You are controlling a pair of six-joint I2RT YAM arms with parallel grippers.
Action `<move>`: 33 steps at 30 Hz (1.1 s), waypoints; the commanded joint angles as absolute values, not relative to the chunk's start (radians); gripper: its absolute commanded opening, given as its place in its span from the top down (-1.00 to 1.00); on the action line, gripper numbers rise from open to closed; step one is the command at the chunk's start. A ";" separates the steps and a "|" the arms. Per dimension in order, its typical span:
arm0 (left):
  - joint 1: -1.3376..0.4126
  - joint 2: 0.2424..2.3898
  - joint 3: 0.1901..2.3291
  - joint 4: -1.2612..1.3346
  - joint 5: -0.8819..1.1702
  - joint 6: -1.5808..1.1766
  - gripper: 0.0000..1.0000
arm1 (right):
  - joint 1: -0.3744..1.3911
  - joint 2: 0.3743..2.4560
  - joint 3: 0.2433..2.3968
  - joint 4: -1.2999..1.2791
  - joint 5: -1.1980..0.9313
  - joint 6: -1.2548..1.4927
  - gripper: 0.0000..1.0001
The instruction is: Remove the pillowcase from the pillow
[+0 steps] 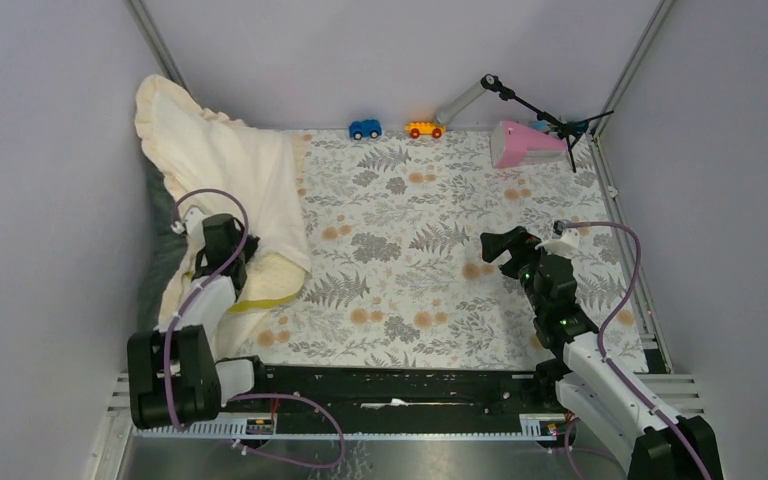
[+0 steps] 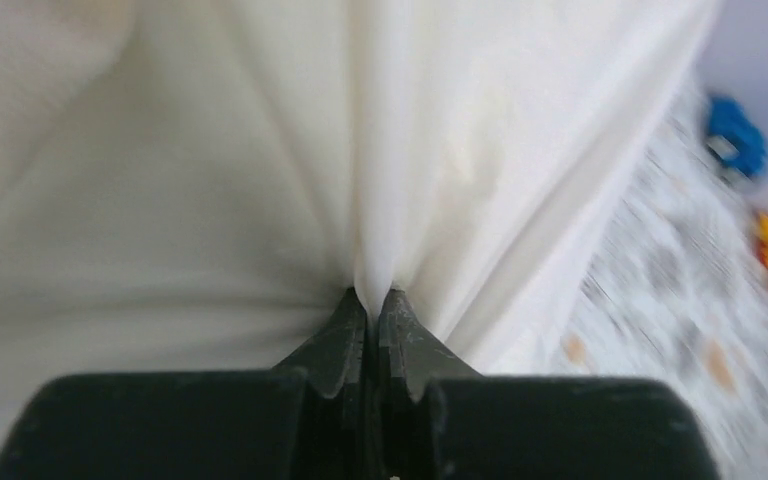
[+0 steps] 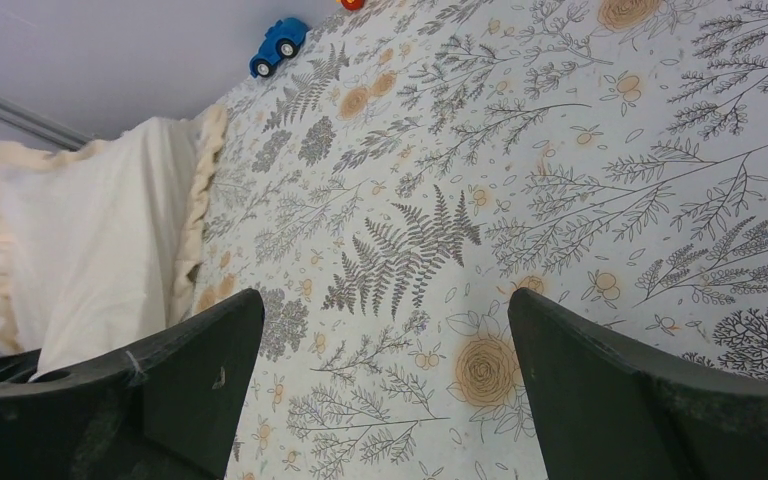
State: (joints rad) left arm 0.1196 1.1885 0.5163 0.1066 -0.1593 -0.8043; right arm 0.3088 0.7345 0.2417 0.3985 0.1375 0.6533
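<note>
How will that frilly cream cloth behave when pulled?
Probably floppy: the pillowcase fans into folds where the left gripper pinches it. Likely light, since that small pinch tents so much cloth. It may drag on the pillow peeking out.

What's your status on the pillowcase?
Left gripper shut on pillowcase, fabric bunched at tips. Right gripper open above table. Pillow corner exposed at near end. Nothing in the way.

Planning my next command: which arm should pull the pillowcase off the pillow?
Left. The left gripper is shut on a fold of the pillowcase; the right gripper hangs open over the floral table, apart from it.
</note>
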 commanded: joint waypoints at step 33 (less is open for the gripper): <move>-0.239 0.762 0.627 -0.469 -0.440 -0.874 -0.98 | 0.420 1.375 0.533 0.517 -0.453 0.596 -0.99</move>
